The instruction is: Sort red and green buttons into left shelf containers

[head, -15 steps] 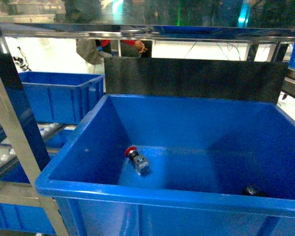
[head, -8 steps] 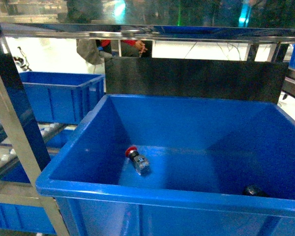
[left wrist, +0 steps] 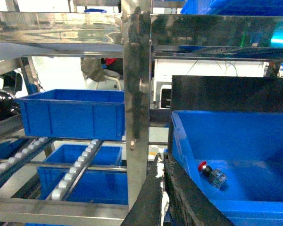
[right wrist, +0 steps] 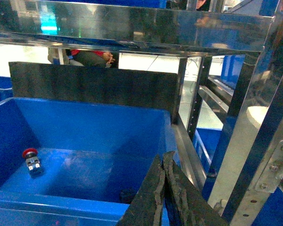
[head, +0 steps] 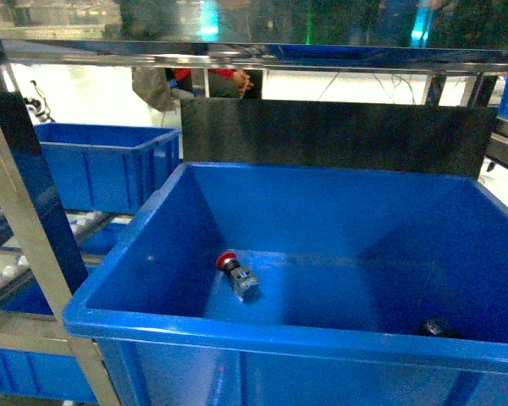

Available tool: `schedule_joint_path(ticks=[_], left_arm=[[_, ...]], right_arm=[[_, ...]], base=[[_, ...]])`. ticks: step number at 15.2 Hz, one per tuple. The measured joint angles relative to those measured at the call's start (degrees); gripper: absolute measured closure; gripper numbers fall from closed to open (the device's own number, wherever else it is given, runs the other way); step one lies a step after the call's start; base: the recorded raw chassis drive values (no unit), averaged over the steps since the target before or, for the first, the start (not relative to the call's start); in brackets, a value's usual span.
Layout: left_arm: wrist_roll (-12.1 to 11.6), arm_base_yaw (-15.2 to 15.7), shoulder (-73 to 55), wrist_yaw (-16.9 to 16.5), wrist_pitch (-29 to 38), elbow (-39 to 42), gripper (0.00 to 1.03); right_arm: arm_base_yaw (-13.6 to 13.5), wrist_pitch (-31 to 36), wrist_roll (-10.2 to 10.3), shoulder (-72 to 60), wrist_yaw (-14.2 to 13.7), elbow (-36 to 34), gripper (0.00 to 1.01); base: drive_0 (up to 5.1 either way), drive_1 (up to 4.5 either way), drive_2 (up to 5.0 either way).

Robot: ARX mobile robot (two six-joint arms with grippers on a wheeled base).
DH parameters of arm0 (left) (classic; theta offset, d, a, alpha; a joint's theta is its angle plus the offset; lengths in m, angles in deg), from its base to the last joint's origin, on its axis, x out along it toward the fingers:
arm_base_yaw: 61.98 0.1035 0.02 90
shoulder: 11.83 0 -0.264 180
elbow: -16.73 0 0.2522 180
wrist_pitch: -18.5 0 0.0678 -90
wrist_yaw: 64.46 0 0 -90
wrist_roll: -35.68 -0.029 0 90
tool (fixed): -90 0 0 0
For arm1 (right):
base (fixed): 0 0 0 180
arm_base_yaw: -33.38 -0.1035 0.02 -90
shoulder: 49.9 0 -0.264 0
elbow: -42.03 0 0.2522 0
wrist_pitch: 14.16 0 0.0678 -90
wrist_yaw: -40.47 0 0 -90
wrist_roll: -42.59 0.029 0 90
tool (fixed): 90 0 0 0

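Our left gripper (left wrist: 164, 188) sits low in the left wrist view, fingers pressed together, nothing between them. Right gripper (right wrist: 164, 188) same: closed and empty, parked at the near right rim of the big blue bin (head: 237, 331). Neither shows in the head view.

Change over the last sec: basically none. The red button (head: 235, 274) lies where it did, on its side on the bin floor, left of centre, cap toward the left wall. A dark round item (head: 438, 327) stays in the near right corner; prob the green button, but too dim to tell.

So no pick started yet. We judge the sort is at its beginning. Bins on the left shelf (head: 102, 165) wait beyond the steel upright (left wrist: 136, 108).
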Motion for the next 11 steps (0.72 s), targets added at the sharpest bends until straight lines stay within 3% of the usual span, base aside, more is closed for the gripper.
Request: schedule_joint_path(ticks=[1,2,9,10,11], left_arm=[[0.0,0.0,0.0,0.0,0.0,0.0,1.01],[0.0,0.0,0.0,0.0,0.0,0.0,0.95],[0.0,0.0,0.0,0.0,0.0,0.0,0.1],[0.0,0.0,0.0,0.0,0.0,0.0,0.03],[0.0,0.0,0.0,0.0,0.0,0.0,0.05]], right_arm=[[0.0,0.0,0.0,0.0,0.0,0.0,0.99],[0.0,0.0,0.0,0.0,0.0,0.0,0.9],[0.0,0.0,0.0,0.0,0.0,0.0,0.04],[0.0,0.0,0.1,0.0,0.0,0.0,0.03],[0.0,0.0,0.1,0.0,0.0,0.0,0.03]], base=[[0.0,0.0,0.0],[0.0,0.0,0.0],[0.0,0.0,0.0],[0.0,0.0,0.0],[0.0,0.0,0.0]])
